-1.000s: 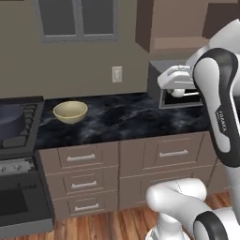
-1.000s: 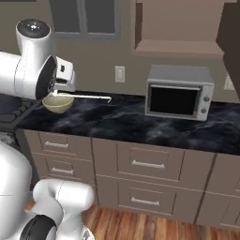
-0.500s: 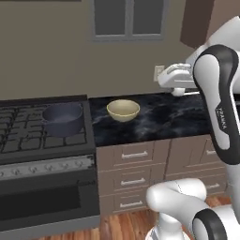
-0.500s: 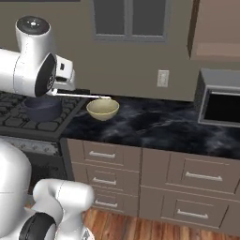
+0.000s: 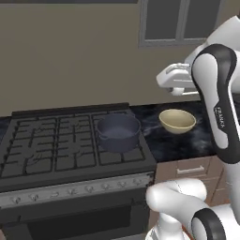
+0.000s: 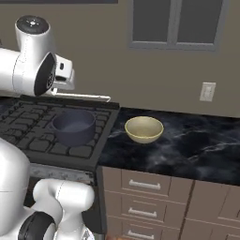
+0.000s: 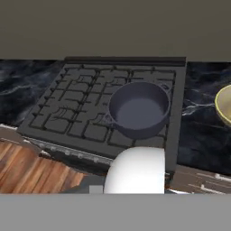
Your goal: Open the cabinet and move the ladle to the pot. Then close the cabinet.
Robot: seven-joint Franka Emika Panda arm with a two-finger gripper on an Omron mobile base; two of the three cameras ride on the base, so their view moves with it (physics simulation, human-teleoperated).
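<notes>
One raised arm holds the ladle (image 6: 89, 96) in front of the stove.

The pot (image 7: 138, 108) looked matt dark metal on rough black stove grates (image 7: 76, 103), the counter (image 6: 187, 145) was glossy black marble, the bowl (image 6: 144, 129) smooth cream ceramic, and the drawers (image 6: 145, 187) brown wood.

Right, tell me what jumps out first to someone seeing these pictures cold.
The dark pot stands on the right side of the black stove, with a tan bowl beside it on the dark marbled counter. In front of the stove the white arm holds the ladle level in its shut gripper, the thin handle pointing toward the bowl.
</notes>
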